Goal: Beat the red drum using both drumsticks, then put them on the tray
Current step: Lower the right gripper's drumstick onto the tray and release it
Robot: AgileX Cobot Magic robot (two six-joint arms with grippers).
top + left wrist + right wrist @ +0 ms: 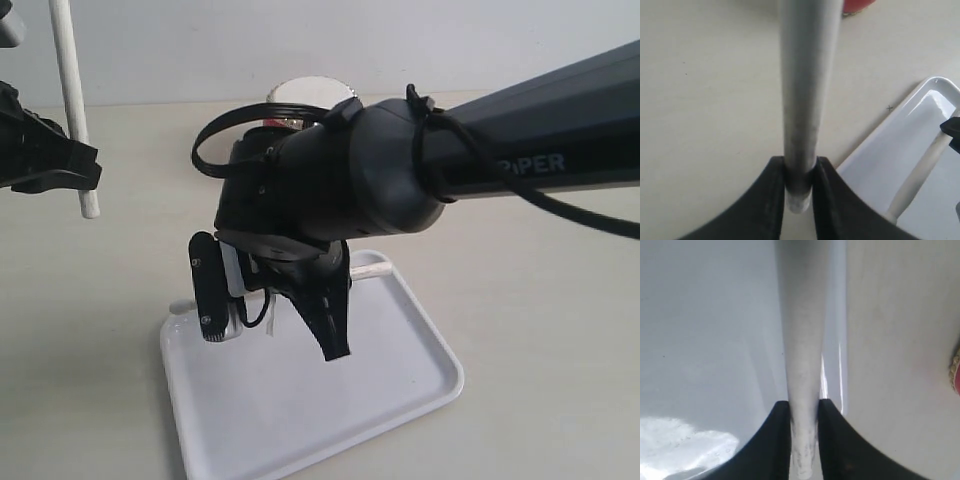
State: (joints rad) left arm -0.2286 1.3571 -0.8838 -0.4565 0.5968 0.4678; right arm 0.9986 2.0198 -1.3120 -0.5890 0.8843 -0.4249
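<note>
Drumsticks both in grip, neither on the tray yet. The left gripper (75, 160) is shut on the left stick (72, 100), holding it upright above the table, off to the left and well clear of the tray (400, 400). The right gripper (804, 410) is pinched tight on the right stick (802, 340) and held low over the tray, near its far rim. The red drum (310, 93) sits at the back of the table beyond the tray, w/ no stick over it.

Judging by that layout, the beating part looks finished and the put-down is under way. Left to do: let go of the right stick, then bring the left one across and release it too.

The ext. view hides most of the right stick behind the arm's bulk. It shows a rounded stick tip (372, 266) poking out over the tray's far edge, plus the drum's cream skin and a sliver of red. The right wrist cam fills the gap: jaws closed on the shaft, glossy tray floor on one side, bare table and a bit of drum on the other. The left wrist cam shows its own jaws clamping the stick near the butt end, and the right stick (920, 172) low along the tray. Whether it touches the tray floor, can't tell.
</note>
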